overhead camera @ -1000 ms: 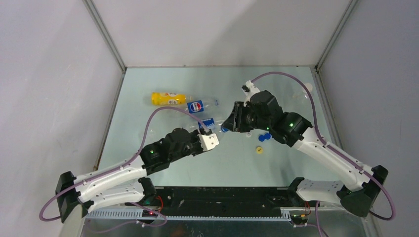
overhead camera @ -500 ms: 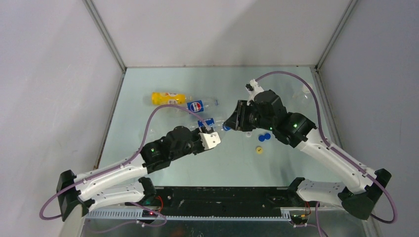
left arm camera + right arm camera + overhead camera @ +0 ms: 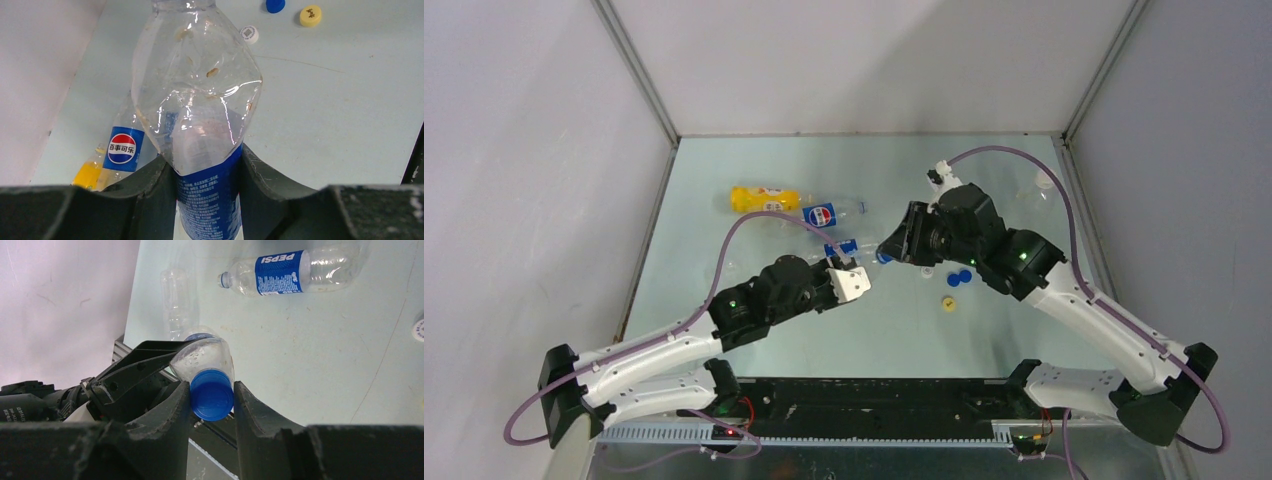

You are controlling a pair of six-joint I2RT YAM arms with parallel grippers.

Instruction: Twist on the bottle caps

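Left arm [image 3: 654,350] stretches to mid-table, left tool [image 3: 848,268] gripping a clear bottle [image 3: 197,100]; right arm [image 3: 1084,300] bends leftward, right tool [image 3: 212,390] pinching the bottle's blue cap [image 3: 212,396].

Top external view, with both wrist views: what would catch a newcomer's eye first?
Over the middle of the table, the left gripper is shut on a clear bottle with a blue label. The right gripper is shut on a blue cap at that bottle's mouth. Behind them, toward the far left, a yellow bottle lies on its side.
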